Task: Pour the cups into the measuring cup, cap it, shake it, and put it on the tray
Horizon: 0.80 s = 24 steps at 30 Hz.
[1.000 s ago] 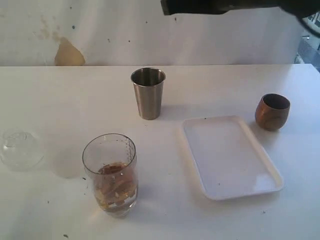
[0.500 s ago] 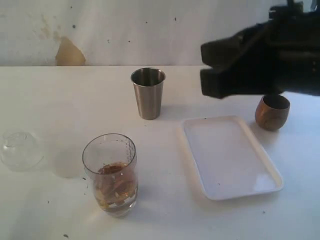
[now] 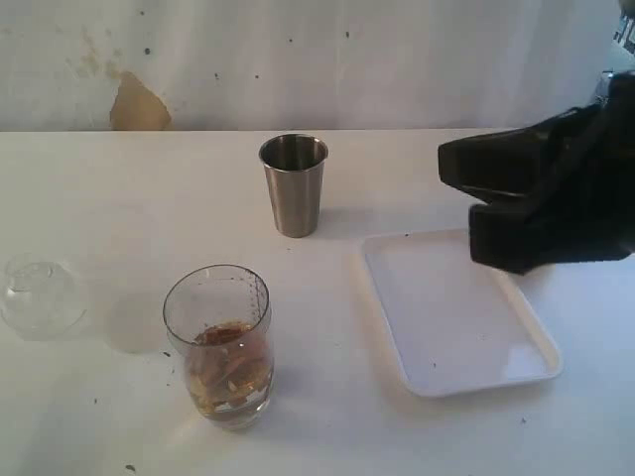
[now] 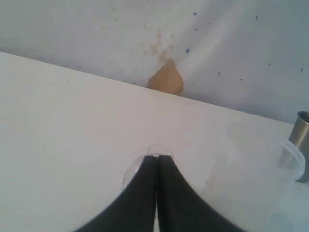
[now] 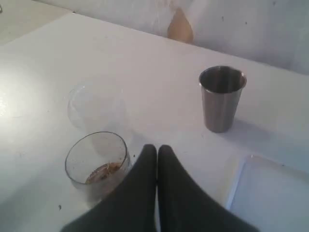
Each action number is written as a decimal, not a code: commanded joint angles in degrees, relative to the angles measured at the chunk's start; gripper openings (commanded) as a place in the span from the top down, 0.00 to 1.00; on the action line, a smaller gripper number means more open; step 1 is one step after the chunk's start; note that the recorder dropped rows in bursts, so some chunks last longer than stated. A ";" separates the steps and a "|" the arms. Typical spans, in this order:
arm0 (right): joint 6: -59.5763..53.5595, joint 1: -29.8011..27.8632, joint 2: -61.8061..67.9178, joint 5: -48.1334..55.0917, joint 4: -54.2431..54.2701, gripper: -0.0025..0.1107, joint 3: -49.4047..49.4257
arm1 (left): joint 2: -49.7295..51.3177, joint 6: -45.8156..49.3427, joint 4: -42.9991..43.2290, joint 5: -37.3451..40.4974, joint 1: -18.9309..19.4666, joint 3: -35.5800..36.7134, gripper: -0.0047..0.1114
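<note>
Covering a tray (image 3: 446, 342) corner, right hand (image 5: 157, 149) pressed together, left hand (image 4: 157, 157) together, partly hiding the cap (image 3: 40, 297)

The tumbler (image 3: 294, 184) is seen to be stainless steel, smooth, with a dull brushed sheen. The measuring cup (image 3: 219, 342) is made of clear, glossy plastic. The tray (image 3: 446, 327) is formed of smooth white plastic, lightly glossed near its corner. The cap (image 3: 40, 297) is clear plastic, while the frosted cup (image 4: 253, 174) is rendered milky and matt. The worktop (image 3: 119, 198) is finished matt white. The right tool (image 5: 157, 149) is surfaced in matt black.
</note>
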 commanded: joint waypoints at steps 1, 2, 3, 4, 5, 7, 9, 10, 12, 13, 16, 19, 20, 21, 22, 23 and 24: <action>-3.03 -0.25 -5.58 -16.29 -1.66 0.98 8.33 | -0.27 -0.15 0.34 -0.84 0.05 0.00 0.95; -4.39 -0.88 -7.20 -21.01 -1.66 0.98 11.01 | -0.27 -0.15 0.34 -0.84 0.05 0.00 0.95; -5.23 -1.72 -8.76 -25.06 -1.66 0.98 13.66 | -0.27 -0.15 0.34 -0.84 0.05 0.00 0.95; -5.23 -2.44 -10.12 -27.54 -1.66 0.98 15.71 | -0.27 -0.15 0.34 -0.84 0.05 0.00 0.95; -5.35 -3.63 -12.16 -29.40 -1.66 0.98 18.23 | -0.27 -0.15 0.34 -0.84 0.05 0.00 0.95; -5.65 -6.39 -16.34 -30.48 -1.66 0.98 22.86 | -0.27 -0.15 0.34 -0.84 0.05 0.00 0.95; -7.70 -10.06 -21.63 -29.82 -1.66 0.98 26.85 | -0.27 -0.15 0.34 -0.84 0.05 0.00 0.95; -8.53 -12.19 -24.47 -29.66 -1.66 0.98 28.25 | -0.27 -0.15 0.34 -0.84 0.05 0.00 0.95; -9.49 -16.55 -30.01 -29.66 -1.66 0.98 31.32 | -0.27 -0.15 0.34 -0.84 0.05 0.00 0.95; -10.81 -18.67 -32.54 -29.66 -1.66 0.98 32.54 | -0.27 -0.15 0.34 -0.84 0.05 0.00 0.95; -13.81 -24.70 -38.59 -29.53 -1.66 0.98 35.36 | -0.27 -0.15 0.34 -0.84 0.05 0.00 0.95; -14.30 -29.43 -42.12 -28.21 -1.66 0.98 37.80 | -0.27 -0.15 0.34 -0.84 0.05 0.00 0.95; -14.30 -30.61 -42.80 -28.21 -1.66 0.98 38.50 | -0.27 -0.15 0.34 -0.84 0.05 0.00 0.95; -14.30 -31.60 -43.35 -28.21 -1.66 0.98 39.49 | -0.27 -0.15 0.34 -0.84 0.05 0.00 0.95; -14.17 -32.51 -43.73 -28.08 -1.66 0.98 40.60 | -0.27 -0.15 0.34 -0.84 0.05 0.00 0.95; -14.19 -33.18 -43.95 -27.73 -1.66 0.98 41.54 | -0.27 -0.15 0.34 -0.84 0.05 0.00 0.95; -13.75 -33.97 -43.92 -27.73 -1.28 0.98 42.89 | -0.27 -0.15 0.34 -0.84 0.05 0.00 0.95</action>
